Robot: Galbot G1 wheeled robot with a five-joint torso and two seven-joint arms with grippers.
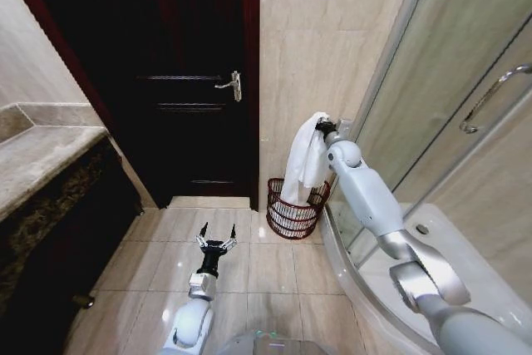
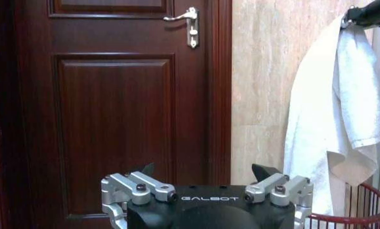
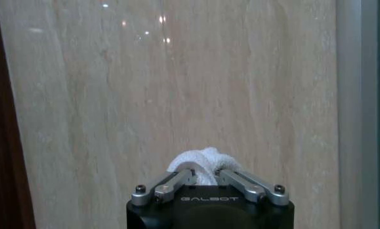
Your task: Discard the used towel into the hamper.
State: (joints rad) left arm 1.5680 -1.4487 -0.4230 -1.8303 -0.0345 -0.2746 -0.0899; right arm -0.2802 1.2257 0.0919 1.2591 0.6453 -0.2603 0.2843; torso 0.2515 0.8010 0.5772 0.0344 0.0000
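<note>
Nearest the head cam: left gripper (image 1: 216, 241), black w/ silver linkages, well above the floor (image 1: 249, 268), fingers apart & holding nothing, pointing twd the door. In the left wrist view its fingertips (image 2: 148, 168) stand wide apart.

Right gripper (image 1: 323, 128) is raised at the end of the grey-white right arm (image 1: 366, 193), clamped on the top of a white terry towel (image 1: 305, 160). Right wrist view: silver fingers (image 3: 174, 182) closed in on a bunched knob of white cloth (image 3: 199, 162), facing the beige wall. Towel hangs down in long folds, lower end dropping inside the rim of the small round dark reddish-brown woven-slat hamper (image 1: 294, 212). Left wrist view shows the same: towel draped, bottom behind the hamper's red rim (image 2: 362, 218).

Hamper sits on the floor in the corner, against the beige stone-look tiled wall (image 1: 324, 47), just beside the dark wooden panelled door (image 1: 187, 81) w/ silver lever handle (image 1: 230, 84). On its other side, close by, the curved white shower base (image 1: 432, 263) & glass shower screen (image 1: 449, 81) w/ a chrome bar handle (image 1: 490, 97); the right arm runs along that edge.

Left side of room: stone-topped vanity (image 1: 41, 155) w/ dark front. Floor is glossy beige tile, bare between left gripper & hamper.
</note>
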